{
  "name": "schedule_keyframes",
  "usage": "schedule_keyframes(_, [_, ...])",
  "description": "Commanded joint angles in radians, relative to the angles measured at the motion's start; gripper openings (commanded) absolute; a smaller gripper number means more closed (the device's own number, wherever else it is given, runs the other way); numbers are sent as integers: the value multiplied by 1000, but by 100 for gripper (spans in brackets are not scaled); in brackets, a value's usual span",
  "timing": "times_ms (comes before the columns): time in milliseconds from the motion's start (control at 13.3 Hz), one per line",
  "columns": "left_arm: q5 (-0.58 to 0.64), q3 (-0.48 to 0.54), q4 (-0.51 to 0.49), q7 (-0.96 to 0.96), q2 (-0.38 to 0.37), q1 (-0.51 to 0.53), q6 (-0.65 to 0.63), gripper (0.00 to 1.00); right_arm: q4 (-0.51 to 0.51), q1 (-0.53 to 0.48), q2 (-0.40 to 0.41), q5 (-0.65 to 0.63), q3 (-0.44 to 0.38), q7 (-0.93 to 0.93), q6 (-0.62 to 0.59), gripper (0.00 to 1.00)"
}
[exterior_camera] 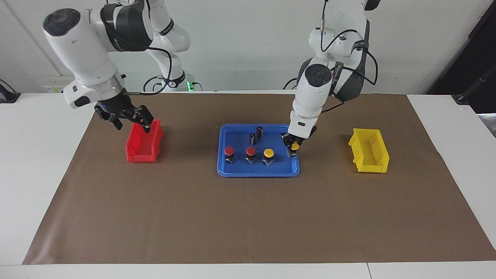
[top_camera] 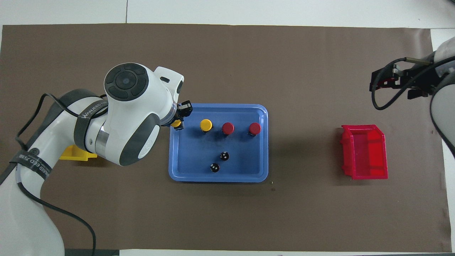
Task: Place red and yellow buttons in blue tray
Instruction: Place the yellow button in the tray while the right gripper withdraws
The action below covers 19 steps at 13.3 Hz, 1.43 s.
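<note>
The blue tray [exterior_camera: 240,168] [top_camera: 241,160] lies mid-table. In it stand two red buttons [exterior_camera: 229,150] [exterior_camera: 250,151] [top_camera: 255,128] [top_camera: 228,128] and a yellow button [exterior_camera: 268,153] [top_camera: 205,124] in a row. My left gripper [exterior_camera: 292,147] [top_camera: 178,119] is low over the tray's end toward the left arm. It is shut on a second yellow button [exterior_camera: 295,146] [top_camera: 175,123], whose base is well clear of the tray floor. My right gripper [exterior_camera: 131,124] [top_camera: 385,80] hangs open and empty off to one side of the red bin.
Two dark capless cylinders [exterior_camera: 259,131] [exterior_camera: 252,138] [top_camera: 224,155] [top_camera: 214,167] stand in the tray, nearer to the robots than the buttons. A red bin [exterior_camera: 144,145] [top_camera: 364,153] sits toward the right arm's end, a yellow bin [exterior_camera: 370,151] [top_camera: 74,154] toward the left arm's end.
</note>
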Motion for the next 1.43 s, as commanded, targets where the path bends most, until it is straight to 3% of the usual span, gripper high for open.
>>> schedule_keyframes(0, [-11, 15, -59, -9, -2, -13, 75, 1, 16, -46, -25, -28, 15, -63, -73, 100])
schedule_keyframes(150, [-11, 13, -63, -10, 6, -19, 95, 1, 15, -62, -52, -52, 11, -127, -139, 100])
schedule_keyframes(226, [-13, 15, -65, -12, 17, -34, 106, 1, 15, -59, -75, -74, -39, -156, -168, 100])
schedule_keyframes(451, [-19, 15, -65, -32, 47, -36, 149, 1, -68, -36, -111, -74, -124, -336, -136, 100])
schedule_keyframes(752, [-19, 15, -63, -32, 63, -48, 158, 4, -56, -36, -106, -77, -129, -347, -108, 100])
schedule_keyframes(827, [-19, 15, -62, -30, 63, -48, 156, 24, -33, -36, -100, -82, -121, -345, -108, 100])
schedule_keyframes(903, [-19, 16, -59, -30, 63, -48, 155, 54, -28, -36, -99, -82, -115, -345, -110, 100])
schedule_keyframes(978, [-19, 16, -57, -30, 63, -48, 152, 69, -20, -25, -99, -82, -110, -347, -113, 100])
schedule_keyframes(1354, [-17, 25, 16, -16, 26, -33, 11, 83, -14, -11, -91, -74, -109, -345, -121, 100])
